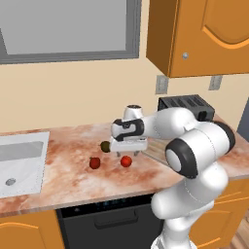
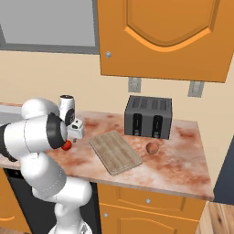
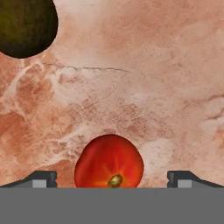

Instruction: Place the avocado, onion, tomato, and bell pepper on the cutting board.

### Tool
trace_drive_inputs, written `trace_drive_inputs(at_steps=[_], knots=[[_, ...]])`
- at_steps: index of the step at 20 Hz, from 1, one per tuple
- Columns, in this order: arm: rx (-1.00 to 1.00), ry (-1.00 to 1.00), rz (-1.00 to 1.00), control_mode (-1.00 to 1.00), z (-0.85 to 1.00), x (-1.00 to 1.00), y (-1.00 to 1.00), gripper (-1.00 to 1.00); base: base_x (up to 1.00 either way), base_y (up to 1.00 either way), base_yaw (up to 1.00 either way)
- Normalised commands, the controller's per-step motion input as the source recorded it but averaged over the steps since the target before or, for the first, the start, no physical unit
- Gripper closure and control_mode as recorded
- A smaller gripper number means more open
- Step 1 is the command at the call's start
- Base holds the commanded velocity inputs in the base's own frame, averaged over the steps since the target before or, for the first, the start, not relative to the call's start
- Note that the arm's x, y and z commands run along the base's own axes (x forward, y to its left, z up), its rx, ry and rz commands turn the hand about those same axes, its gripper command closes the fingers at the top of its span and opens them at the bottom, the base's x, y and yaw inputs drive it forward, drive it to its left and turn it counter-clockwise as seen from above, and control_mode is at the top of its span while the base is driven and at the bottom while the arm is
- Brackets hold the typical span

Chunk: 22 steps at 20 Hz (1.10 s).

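Four vegetables on the marbled counter (image 1: 73, 170), cutting board (image 2: 115, 151) bare.

The tomato (image 3: 109, 162), glossy red with its stem scar showing, sits near the dark olive avocado (image 3: 26, 26). A second red one, the bell pepper (image 1: 95, 163), lies left of the tomato. The dull pinkish-brown onion (image 2: 152, 147) rests just right of the striped tan board, apart from it.
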Motion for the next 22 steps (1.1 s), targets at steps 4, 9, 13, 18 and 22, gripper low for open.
trace_drive_inputs(at_steps=[4,9,13,18,22], knots=[[0.00,0.04,0.00,-1.00,-0.20,0.00,0.11,-1.00,0.00,0.00,0.00],[0.00,0.04,0.00,-1.00,-0.18,0.01,0.07,-1.00,0.00,0.00,0.00],[0.00,0.03,0.00,-1.00,-0.17,0.02,0.00,-1.00,0.00,0.00,0.00],[0.00,0.04,0.00,-1.00,-0.20,0.00,0.00,-1.00,0.00,0.00,0.00],[0.00,0.05,0.00,-1.00,-0.24,0.00,0.00,-1.00,0.00,0.00,0.00]])
